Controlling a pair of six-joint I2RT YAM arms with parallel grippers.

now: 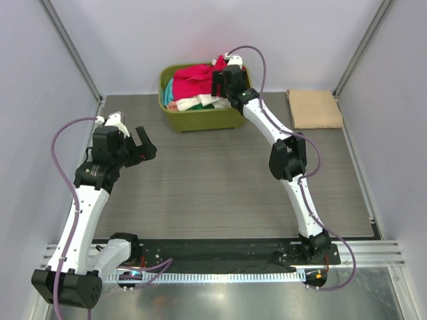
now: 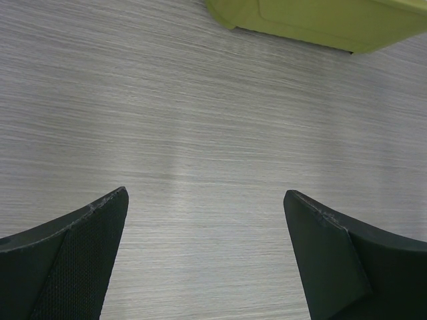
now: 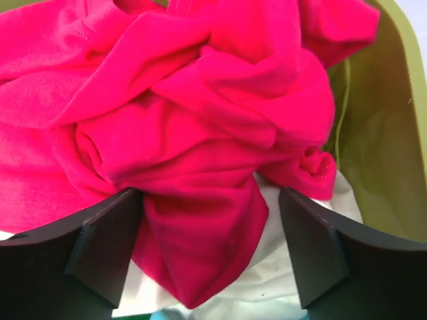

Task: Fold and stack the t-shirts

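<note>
A crumpled crimson-red t-shirt (image 1: 193, 77) lies on top of a pile in the olive-green tub (image 1: 200, 119) at the back, with cream-white (image 1: 192, 101) and teal cloth under it. My right gripper (image 1: 219, 79) is over the tub, open, its jaws standing either side of a fold of the red shirt (image 3: 200, 167); white cloth (image 3: 280, 280) shows below. A folded tan-beige shirt (image 1: 314, 109) lies flat at the back right. My left gripper (image 1: 137, 148) is open and empty above the bare table at the left, seen also in the left wrist view (image 2: 205, 200).
The tub's green wall (image 3: 393, 147) is close on the right of the right gripper; its corner shows in the left wrist view (image 2: 313, 23). Grey wood-grain table (image 1: 213, 180) lies between the arms. Walls enclose the back and sides.
</note>
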